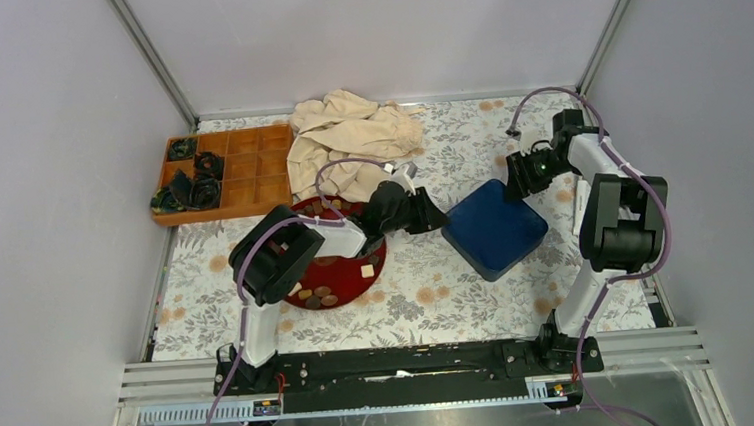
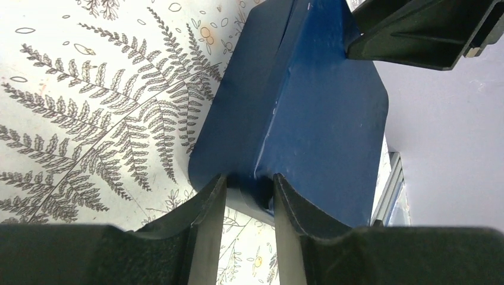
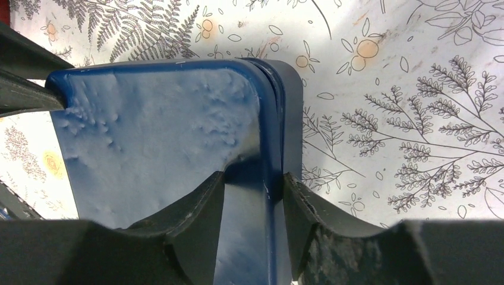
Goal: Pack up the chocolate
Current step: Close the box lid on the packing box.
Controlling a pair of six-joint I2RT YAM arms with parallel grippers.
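The chocolate (image 1: 319, 298) sits on a round dark-red plate (image 1: 350, 281) on the left half of the tabletop (image 1: 429, 300), and most of the plate is hidden under the left arm. What I can see of it is a handful of brown rounds near the plate's near rim, a few more at its far rim, and a couple of cream squares on the right side. None of it is in either claw.

Just right of the plate lies a flat dark-blue box (image 1: 494, 230), turned cornerwise to the table edges. Both arms are on it. The left claw (image 1: 434, 219) reaches over the plate and has the box's left corner. From its own camera, the left claw (image 2: 249, 184) is drawn in narrow, with the blue corner (image 2: 321, 107) filling the gap between the fingers. The right claw (image 1: 513, 178) comes in from the far right to the back corner. In its camera the right claw (image 3: 252, 178) straddles the rim of the box (image 3: 154, 130), one finger on top and the other on the outer side, where a seam runs round the edge.

At the far left stands a wooden tray (image 1: 249, 167) of compartments, with black bits (image 1: 191, 186) in its left cells. A crumpled beige cloth (image 1: 348, 140) lies beside it at the back.
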